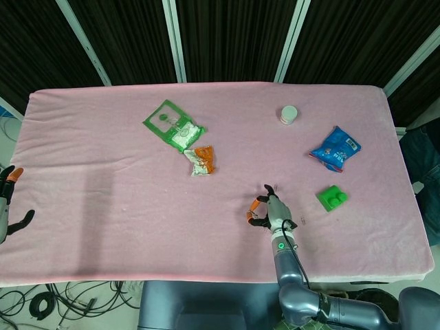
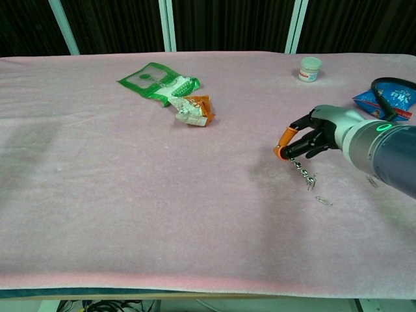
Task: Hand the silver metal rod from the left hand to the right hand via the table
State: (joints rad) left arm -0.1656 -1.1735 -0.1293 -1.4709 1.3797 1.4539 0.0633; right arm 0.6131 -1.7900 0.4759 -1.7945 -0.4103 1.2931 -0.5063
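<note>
Holding the silver metal rod [image 2: 303,171] pinched in the right hand [image 2: 311,139], just above the pink table [image 2: 130,195]; pickup step looks done. Left hand [image 1: 7,206] sits off the table edge, fingers apart, empty. Next: lift clear, keep pinch firm.

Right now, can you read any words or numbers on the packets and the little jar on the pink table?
None can be read.
green packet: has print, too small and blurred.
orange packet: print blurred.
blue packet: light marks, unreadable.
white jar: label too small to read.
green block: no writing seen.
</note>
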